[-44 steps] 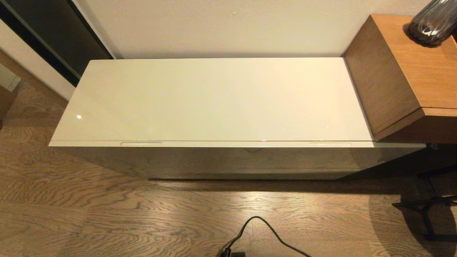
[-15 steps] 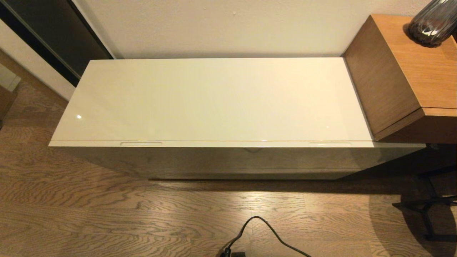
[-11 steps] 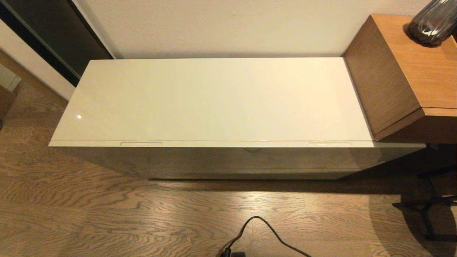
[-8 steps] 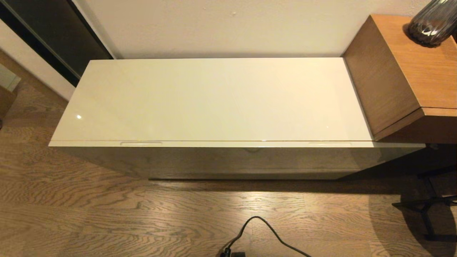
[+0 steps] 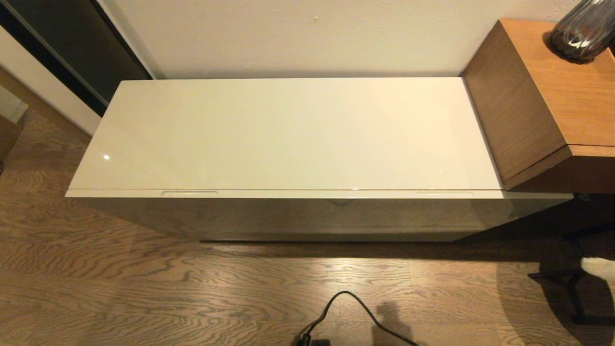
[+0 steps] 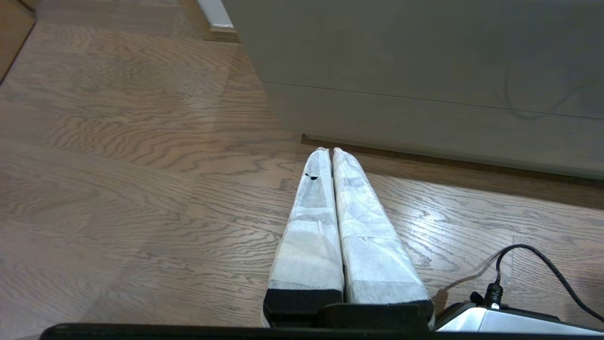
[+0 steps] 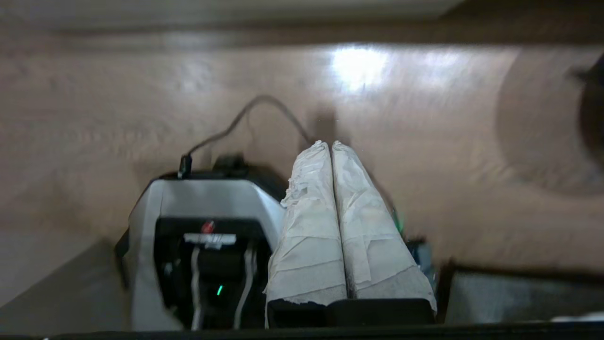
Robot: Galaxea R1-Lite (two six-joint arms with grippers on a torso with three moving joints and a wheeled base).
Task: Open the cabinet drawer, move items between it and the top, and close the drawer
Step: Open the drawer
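drawer (image 5: 307, 211) sitting shut under the bare top (image 5: 288, 134); no items showing. left tool (image 6: 330, 150) and right tool (image 7: 330, 143) hanging low over the floor, fingers pressed together. risking slipping off the slim glossy handle slot (image 5: 190, 193).

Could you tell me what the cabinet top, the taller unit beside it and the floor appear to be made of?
The top looks like glossy cream lacquer or glass, given its highlight glints. The taller unit shows matte brown wood grain, possibly veneer. The floor shows wavy grain with plank seams, either wood or laminate.
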